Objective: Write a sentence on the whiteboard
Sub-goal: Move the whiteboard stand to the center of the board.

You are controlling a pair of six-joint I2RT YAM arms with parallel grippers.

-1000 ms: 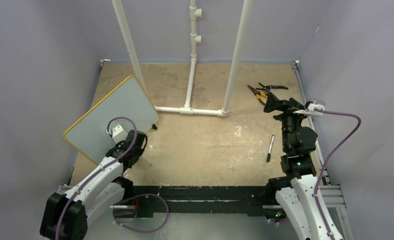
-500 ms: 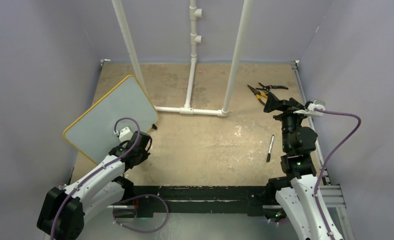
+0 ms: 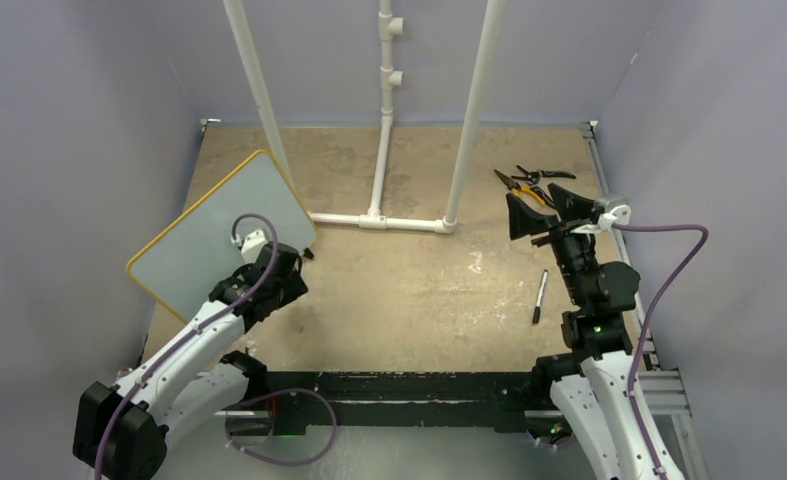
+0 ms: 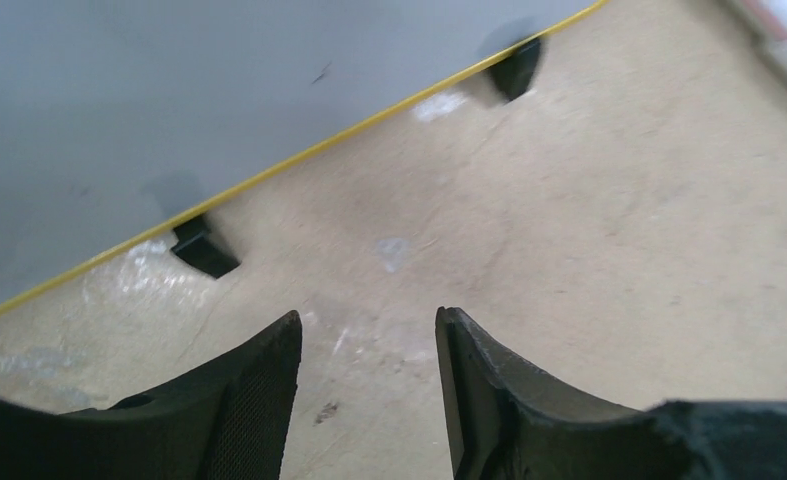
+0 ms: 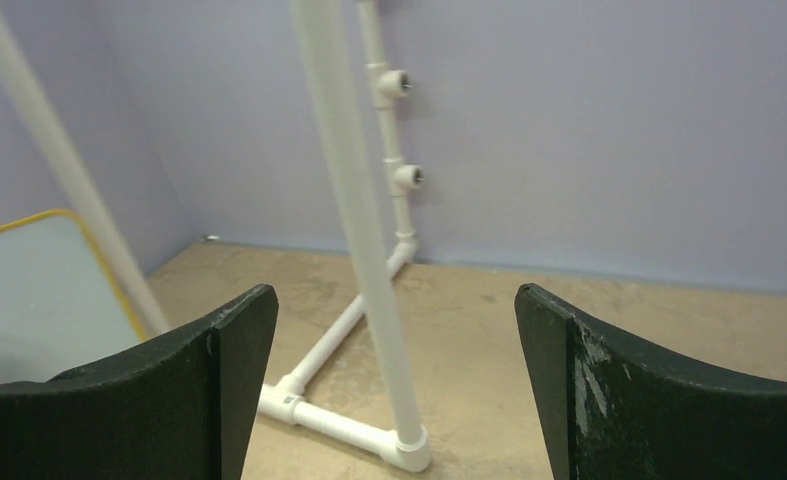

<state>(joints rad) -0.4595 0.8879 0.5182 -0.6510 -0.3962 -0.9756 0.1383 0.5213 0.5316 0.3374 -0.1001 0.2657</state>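
The whiteboard (image 3: pixel 204 235), pale grey with a thin yellow frame and black feet, lies at the table's left and is tilted. Its surface is blank and no sentence shows on it. In the left wrist view its near edge and two feet (image 4: pixel 206 247) run across the top (image 4: pixel 169 100). It also shows at the left of the right wrist view (image 5: pixel 39 290). My left gripper (image 3: pixel 281 285) (image 4: pixel 367 318) is open and empty, over bare table just beside the board's near right edge. My right gripper (image 3: pixel 537 210) (image 5: pixel 394 290) is wide open and empty, raised and facing the back wall.
A black marker (image 3: pixel 539 296) lies on the table left of the right arm. Pliers (image 3: pixel 529 182) lie at the back right, close to the right gripper. A white PVC pipe frame (image 3: pixel 379 220) (image 5: pixel 359 250) stands at mid-back, with uprights. Pale lavender walls enclose the table.
My left gripper has moved right, from over the board's near corner to the table beside its edge. My right gripper has swung left and its open fingers now show.
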